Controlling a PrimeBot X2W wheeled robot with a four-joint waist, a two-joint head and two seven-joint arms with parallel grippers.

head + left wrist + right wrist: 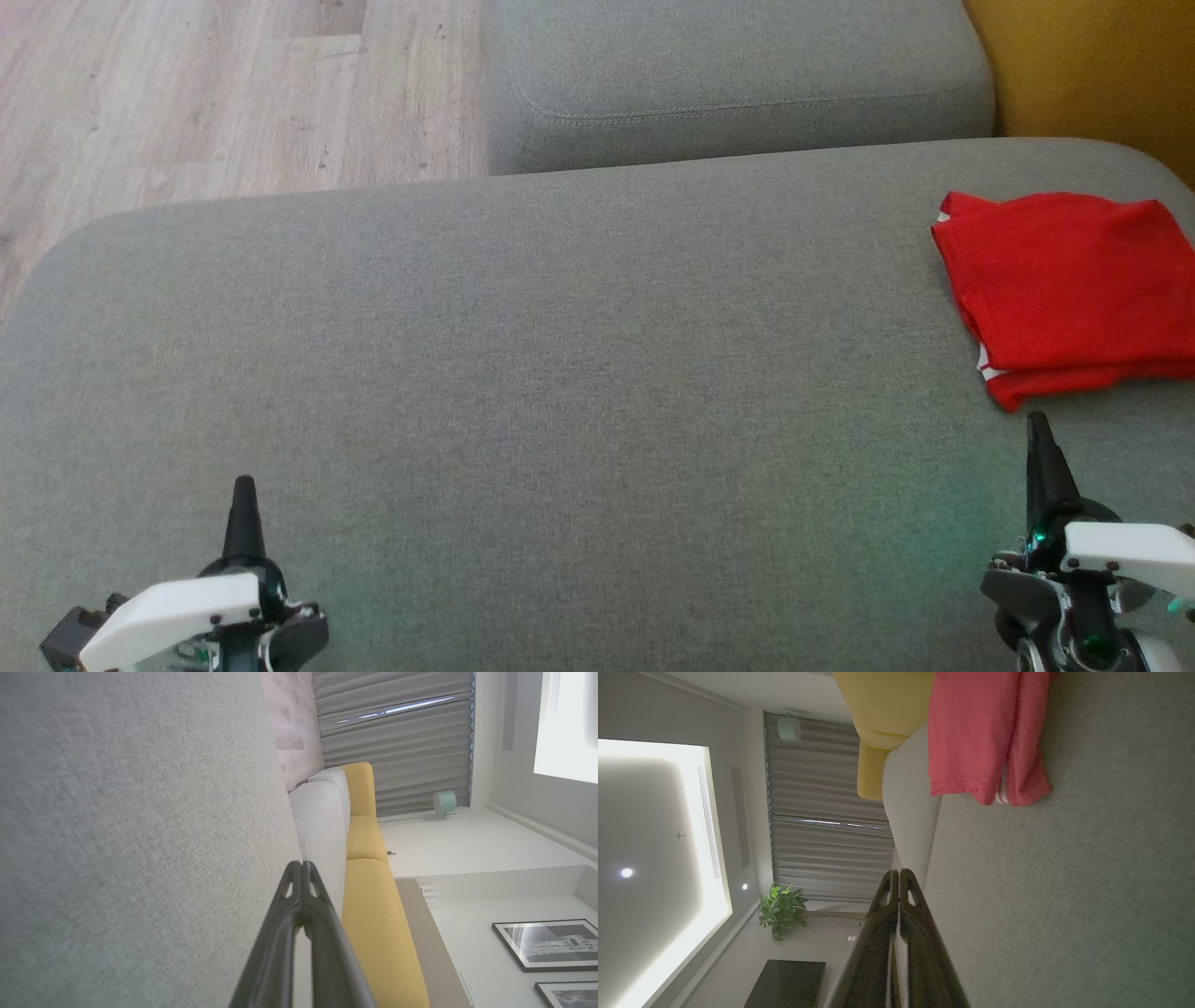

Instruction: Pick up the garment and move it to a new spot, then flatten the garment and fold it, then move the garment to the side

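Folded red garment (1069, 285) lies aside on the sofa cushion (560, 373); left gripper (245, 483) and right gripper (1036, 427) both closed, empty; I'd hold them clear

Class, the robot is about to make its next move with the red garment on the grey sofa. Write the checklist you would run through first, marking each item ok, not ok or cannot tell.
1. Red garment folded: ok, it lies in a flat folded stack.
2. Garment at the side of the grey cushion: ok, it sits near the right edge.
3. Left hand empty: ok, fingers shut on nothing.
4. Right hand free of the cloth: ok, shut and apart from it.
5. Whole garment resting on the cushion: cannot tell, its right part runs out of the head view.
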